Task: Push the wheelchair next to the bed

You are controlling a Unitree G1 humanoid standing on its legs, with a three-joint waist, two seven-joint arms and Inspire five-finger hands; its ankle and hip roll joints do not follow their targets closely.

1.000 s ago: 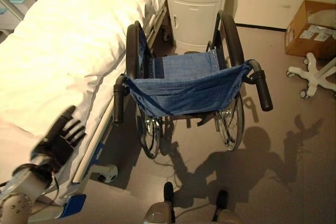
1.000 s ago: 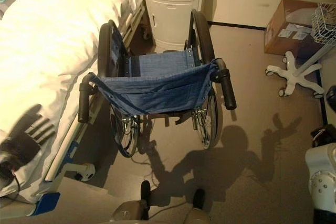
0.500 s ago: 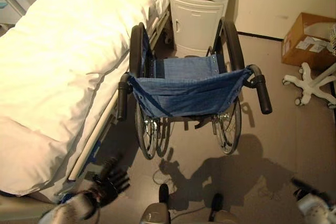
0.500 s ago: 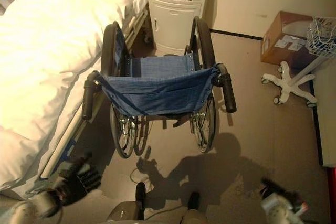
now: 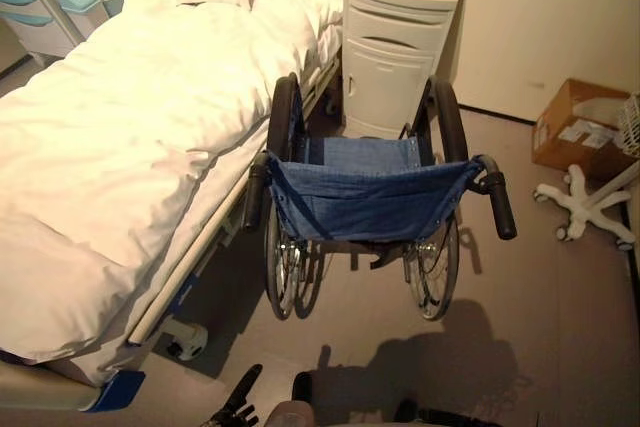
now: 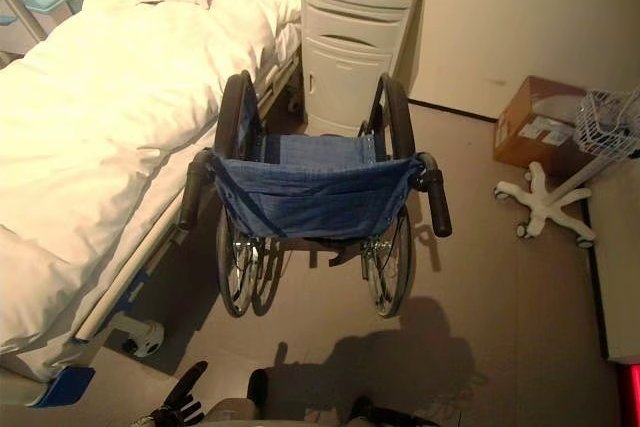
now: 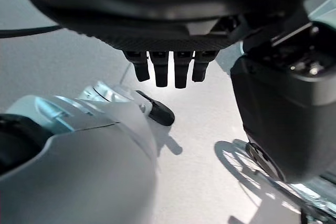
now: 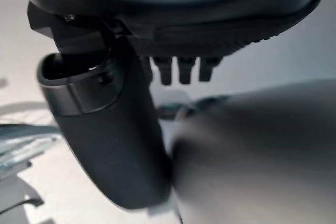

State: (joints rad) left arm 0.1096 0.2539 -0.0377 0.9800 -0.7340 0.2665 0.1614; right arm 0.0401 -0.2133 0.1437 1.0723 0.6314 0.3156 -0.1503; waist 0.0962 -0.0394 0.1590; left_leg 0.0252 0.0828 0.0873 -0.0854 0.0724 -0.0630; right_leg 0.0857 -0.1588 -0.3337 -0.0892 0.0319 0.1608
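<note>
The wheelchair (image 5: 375, 197) has a blue cloth seat and back and big black wheels. It stands close against the side of the white bed (image 5: 120, 147), facing a white bedside cabinet (image 5: 395, 47). Its black push handles, left (image 5: 255, 192) and right (image 5: 500, 207), point back toward me, and no hand touches them. My left hand (image 5: 235, 402) hangs low at the near edge of the floor, fingers (image 7: 168, 72) straight and holding nothing. In the right wrist view, my right hand (image 8: 173, 3) also hangs with straight fingers (image 8: 181, 69) and a loose thumb (image 8: 105, 129), empty.
A cardboard box (image 5: 575, 127) sits by the far wall on the right. Near it stands a white star-shaped wheeled base (image 5: 585, 202) carrying a wire basket (image 6: 610, 122). A trolley with teal trays (image 5: 55, 7) stands beyond the bed. Bare floor lies between me and the wheelchair.
The whole view has drawn back and tipped up. My left hand has dropped from over the bed's edge to the bottom of the view. The wheelchair keeps its place by the bed.
</note>
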